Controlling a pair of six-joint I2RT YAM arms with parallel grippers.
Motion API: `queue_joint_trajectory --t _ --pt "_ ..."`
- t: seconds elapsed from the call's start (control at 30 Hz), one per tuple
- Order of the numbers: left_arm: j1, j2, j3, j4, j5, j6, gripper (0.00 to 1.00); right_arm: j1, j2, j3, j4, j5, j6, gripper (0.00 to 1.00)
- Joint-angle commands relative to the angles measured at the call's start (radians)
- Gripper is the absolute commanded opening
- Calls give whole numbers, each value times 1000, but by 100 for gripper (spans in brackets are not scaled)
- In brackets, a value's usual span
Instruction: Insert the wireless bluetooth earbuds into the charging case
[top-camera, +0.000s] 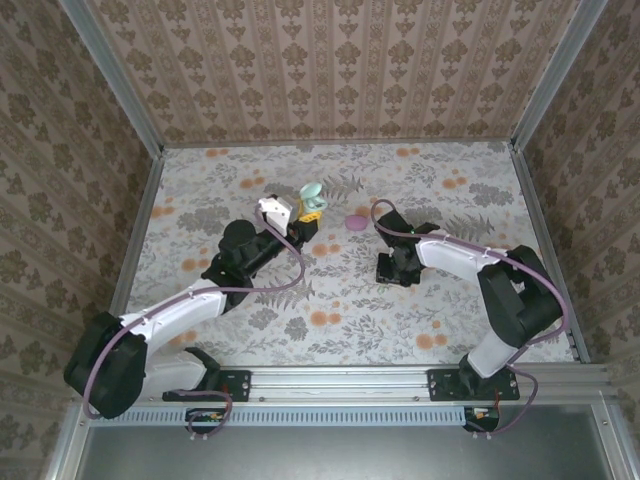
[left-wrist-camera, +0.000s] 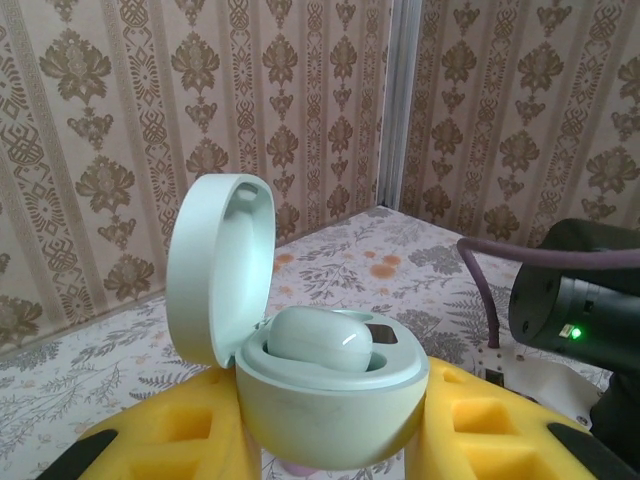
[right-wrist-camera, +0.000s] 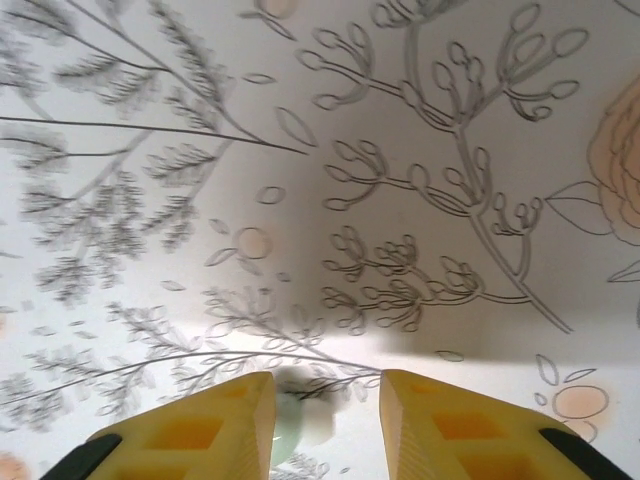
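Observation:
The charging case (left-wrist-camera: 330, 400) is mint green here, and my left gripper (left-wrist-camera: 335, 435) is shut on its base, holding it upright above the table. Its lid (left-wrist-camera: 215, 270) stands open to the left. One mint earbud (left-wrist-camera: 320, 340) sits in the left well, with a dark empty well beside it. From above, the case (top-camera: 312, 200) hangs over the middle back of the table. My right gripper (right-wrist-camera: 325, 420) points down close to the tabletop, jaws apart. A second mint earbud (right-wrist-camera: 290, 430) lies on the table against the left finger (right-wrist-camera: 200, 430), clear of the right one.
A small pink oval object (top-camera: 355, 221) lies on the floral tabletop between the two grippers. The right arm (left-wrist-camera: 580, 310) and its cable are close to the right of the held case. Patterned walls (top-camera: 340, 70) close in the table on three sides.

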Motion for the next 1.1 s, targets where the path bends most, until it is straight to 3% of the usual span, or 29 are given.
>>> queue_joint_trajectory --t 0.0,0.43,1.07 --pt "-5 -5 50 72 15 -15 29 0 -32 -9 19 -53 -8 38" --pt "-11 -16 57 47 10 -3 29 0 99 54 12 -149 -95 39" --pt "-12 12 83 42 13 2 29 7 -4 -37 -37 -243 -80 39"
